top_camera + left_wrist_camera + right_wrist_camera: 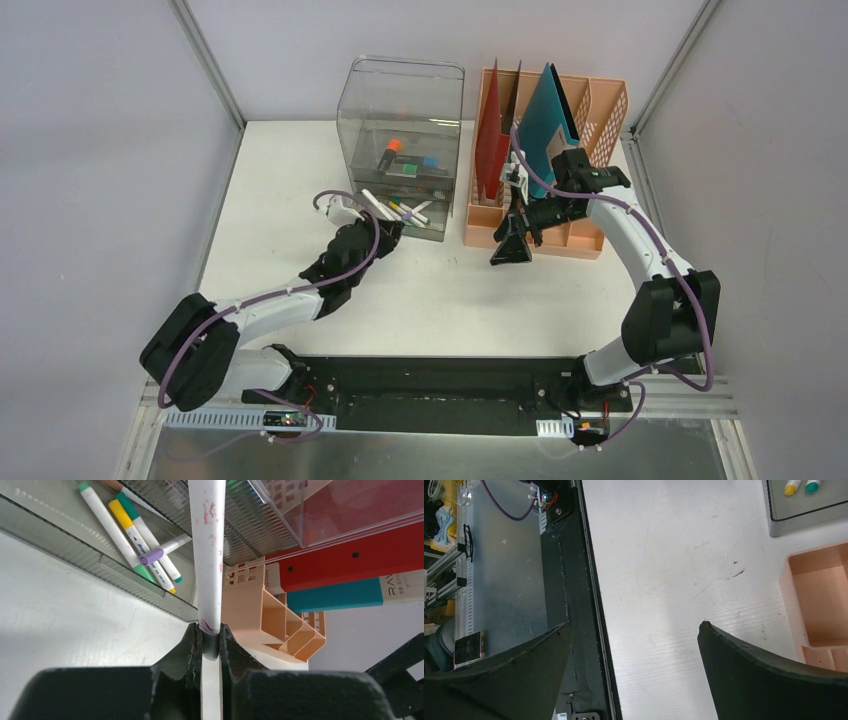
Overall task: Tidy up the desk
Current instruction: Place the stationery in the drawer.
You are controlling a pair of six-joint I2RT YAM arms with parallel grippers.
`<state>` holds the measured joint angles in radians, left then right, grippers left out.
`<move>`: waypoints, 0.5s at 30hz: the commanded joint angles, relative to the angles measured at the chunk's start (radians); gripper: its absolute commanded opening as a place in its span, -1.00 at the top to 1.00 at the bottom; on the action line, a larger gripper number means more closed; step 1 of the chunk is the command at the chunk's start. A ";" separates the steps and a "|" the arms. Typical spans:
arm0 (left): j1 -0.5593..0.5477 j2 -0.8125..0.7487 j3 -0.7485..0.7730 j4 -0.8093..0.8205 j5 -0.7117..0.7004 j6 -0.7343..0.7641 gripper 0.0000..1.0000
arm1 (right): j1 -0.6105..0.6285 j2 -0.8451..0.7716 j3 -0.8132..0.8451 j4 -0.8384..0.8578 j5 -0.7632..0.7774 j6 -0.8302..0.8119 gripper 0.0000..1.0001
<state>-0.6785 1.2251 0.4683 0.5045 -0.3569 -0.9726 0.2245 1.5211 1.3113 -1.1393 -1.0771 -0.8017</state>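
Note:
The desk (280, 180) is a white tabletop between grey walls. My left gripper (392, 228) is shut on a white marker (207, 555), which sticks out past the fingertips over the open lower drawer (412, 222) of a clear drawer box (400, 100). In the left wrist view that gripper (211, 630) pinches the marker's end, and several capped markers (125, 530) lie in the drawer. My right gripper (512, 245) stands open and empty just in front of the peach file rack (590, 110). In the right wrist view its jaws (635, 625) spread wide above bare desk (664, 555).
A red folder (492, 140) and a teal folder (545, 115) stand upright in the rack. Small stationery items (390, 152) lie in the box's upper part. The rack's front corner (819, 600) is close to the right fingers. A black base strip (430, 380) runs along the near edge.

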 commanded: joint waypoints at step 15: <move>0.103 0.334 0.409 -0.261 0.190 -0.312 0.98 | 0.004 -0.065 -0.018 0.052 0.018 -0.004 -0.99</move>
<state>-0.5869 1.5146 0.8116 0.2516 -0.2420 -1.2232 0.2245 1.5089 1.2953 -1.1183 -1.0542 -0.8017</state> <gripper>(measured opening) 0.078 0.996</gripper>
